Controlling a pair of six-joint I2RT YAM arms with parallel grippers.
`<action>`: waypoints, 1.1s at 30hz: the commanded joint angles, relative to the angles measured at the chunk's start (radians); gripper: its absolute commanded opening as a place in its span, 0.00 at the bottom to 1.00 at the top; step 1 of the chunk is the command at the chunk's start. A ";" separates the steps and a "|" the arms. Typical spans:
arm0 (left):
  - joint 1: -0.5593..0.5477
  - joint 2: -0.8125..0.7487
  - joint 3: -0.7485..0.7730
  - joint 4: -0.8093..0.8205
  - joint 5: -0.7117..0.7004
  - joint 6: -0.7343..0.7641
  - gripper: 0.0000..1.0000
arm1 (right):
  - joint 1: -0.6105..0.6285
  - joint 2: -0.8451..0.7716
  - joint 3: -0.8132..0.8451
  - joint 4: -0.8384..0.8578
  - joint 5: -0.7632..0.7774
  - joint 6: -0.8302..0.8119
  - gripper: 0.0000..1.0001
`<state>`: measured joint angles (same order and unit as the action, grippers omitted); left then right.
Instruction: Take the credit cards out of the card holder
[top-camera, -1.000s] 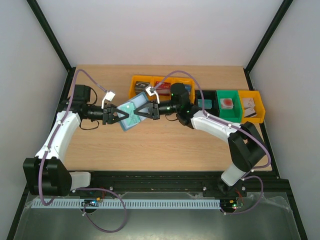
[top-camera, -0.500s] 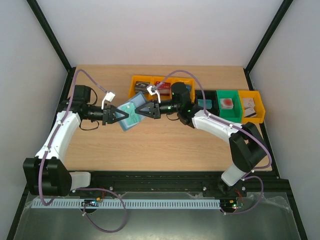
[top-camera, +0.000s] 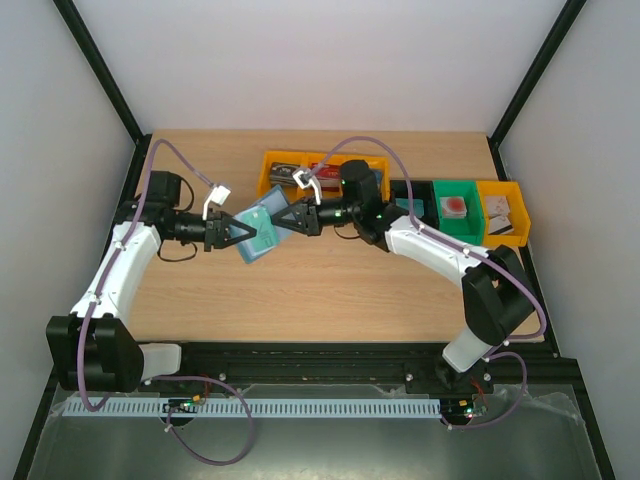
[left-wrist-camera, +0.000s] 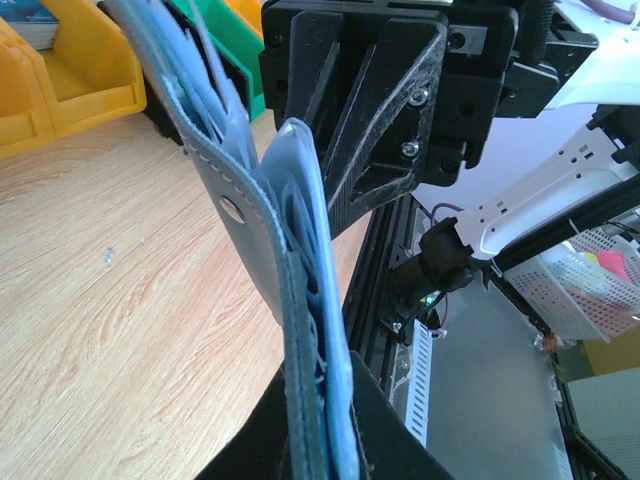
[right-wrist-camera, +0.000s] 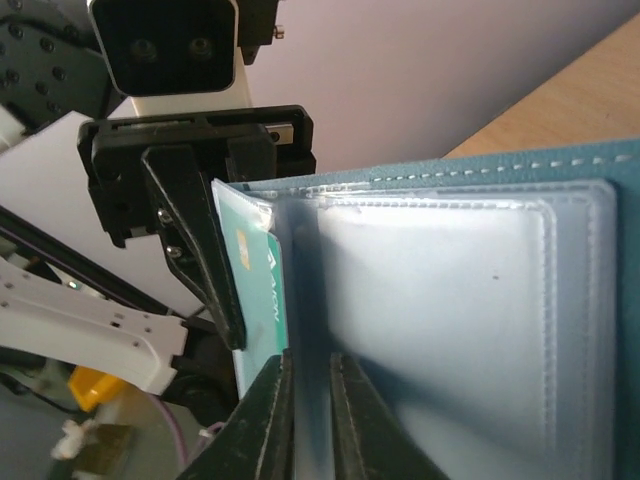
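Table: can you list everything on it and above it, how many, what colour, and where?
card holder: one, blue, in the air above the table, between the two grippers
credit card: one showing, green, tucked in a clear sleeve of the card holder
yellow bins: about four, far side; one at the right end
black bin: one, beside the green bin
green bin: one, far right side
table: one, light wood
left gripper: one, black, shut on the card holder
right gripper: one, black, fingers either side of a clear sleeve; grip unclear
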<state>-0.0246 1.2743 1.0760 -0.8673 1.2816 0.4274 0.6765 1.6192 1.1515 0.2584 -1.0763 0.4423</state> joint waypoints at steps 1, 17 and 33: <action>0.000 -0.015 0.017 -0.015 0.056 0.040 0.02 | 0.014 0.010 0.049 -0.078 0.050 -0.053 0.08; 0.000 -0.012 0.019 -0.019 0.060 0.047 0.02 | 0.063 0.044 0.109 -0.165 0.066 -0.128 0.15; 0.000 -0.015 0.016 -0.019 0.061 0.045 0.02 | 0.077 0.036 0.119 -0.143 -0.033 -0.129 0.02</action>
<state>-0.0124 1.2747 1.0760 -0.8997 1.2629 0.4458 0.7368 1.6478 1.2480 0.1001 -1.0428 0.3141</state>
